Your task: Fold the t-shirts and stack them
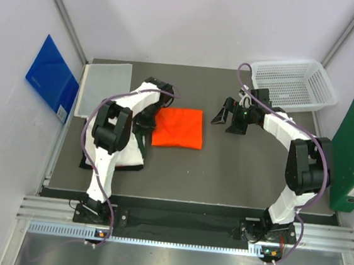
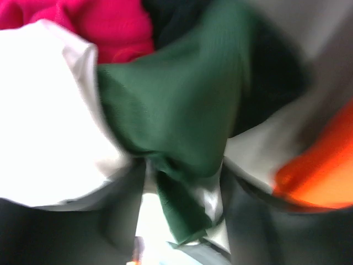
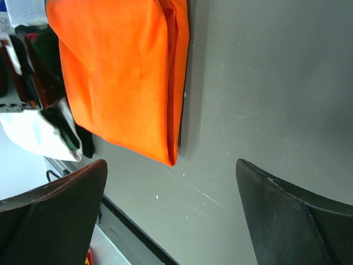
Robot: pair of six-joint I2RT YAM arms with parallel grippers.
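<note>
The folded orange t-shirt (image 1: 177, 127) lies near the middle of the bench (image 1: 242, 171), between the two arms, its slightly longer side running left to right. The right claw (image 1: 229, 119) hangs released and empty just to its right. The white t-shirt (image 1: 133, 158) lies folded flat on a stack toward the bench's near left corner, under the left arm. The left claw (image 1: 145, 126) sits at its far edge, pressed among white and dark green cloth (image 2: 182, 110). It is opening, not grasping. The left arm is much the nearer for reaching the white one.
</note>
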